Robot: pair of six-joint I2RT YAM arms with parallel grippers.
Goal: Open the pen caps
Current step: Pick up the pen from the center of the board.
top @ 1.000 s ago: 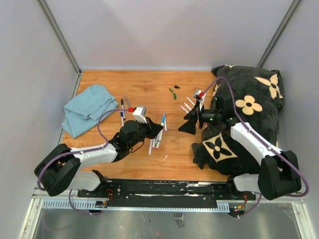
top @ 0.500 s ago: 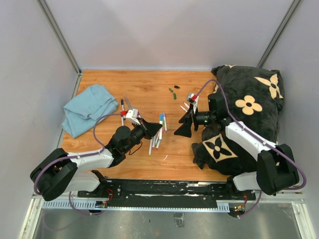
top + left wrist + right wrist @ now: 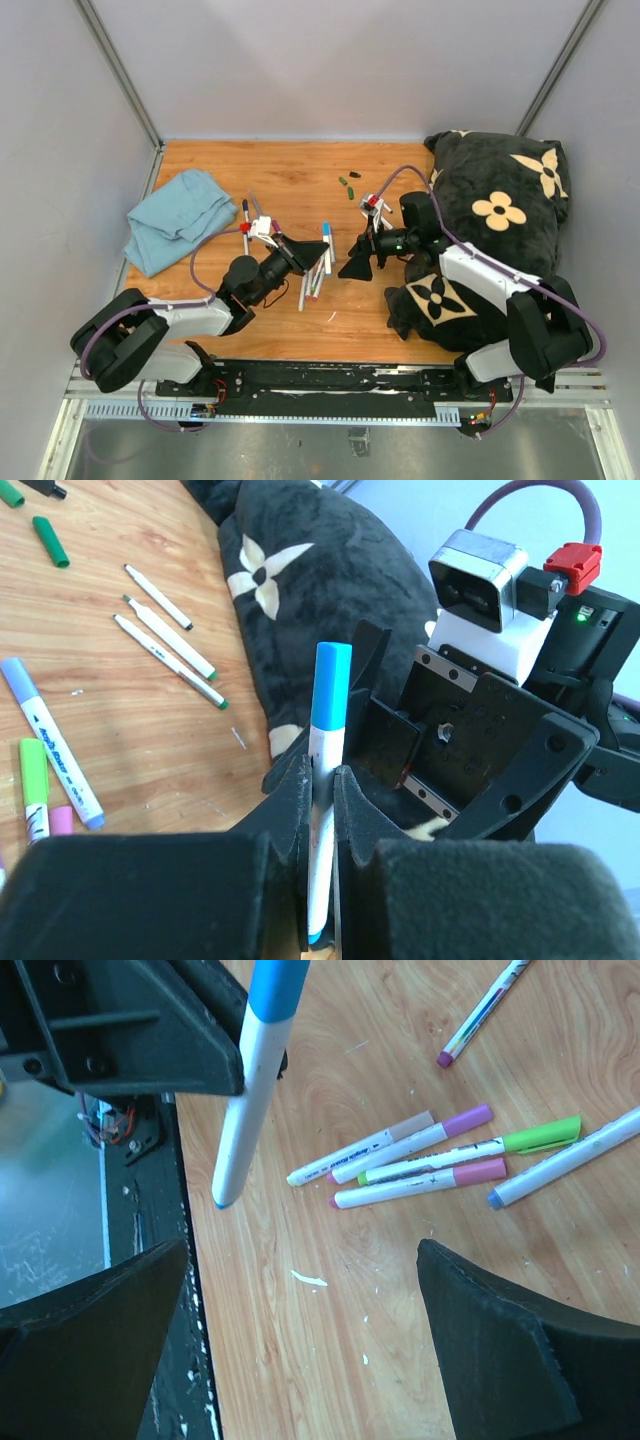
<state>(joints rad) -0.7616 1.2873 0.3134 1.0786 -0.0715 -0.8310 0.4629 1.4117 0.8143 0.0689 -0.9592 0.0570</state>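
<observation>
My left gripper (image 3: 320,776) is shut on a white marker (image 3: 322,810) that stands upright, its blue pen cap (image 3: 331,680) sticking up above the fingers. From above, that left gripper (image 3: 316,250) sits mid-table. My right gripper (image 3: 352,264) faces it from the right, a short gap away, open and empty. In the right wrist view the held marker (image 3: 245,1110) and its blue cap (image 3: 278,985) hang above and left of the open right gripper (image 3: 300,1260). Capped markers lie on the wood with pink (image 3: 478,1172), green (image 3: 545,1132) and purple (image 3: 468,1118) caps.
Loose green caps (image 3: 347,186) and a black one (image 3: 355,174) lie at the back of the wooden table (image 3: 290,175). Three uncapped markers (image 3: 160,595) lie near the black flowered pillow (image 3: 500,215). A blue cloth (image 3: 175,215) is at the left.
My right gripper has moved left toward the left gripper, still open. The left gripper has turned and lifted the blue-capped marker toward it.
</observation>
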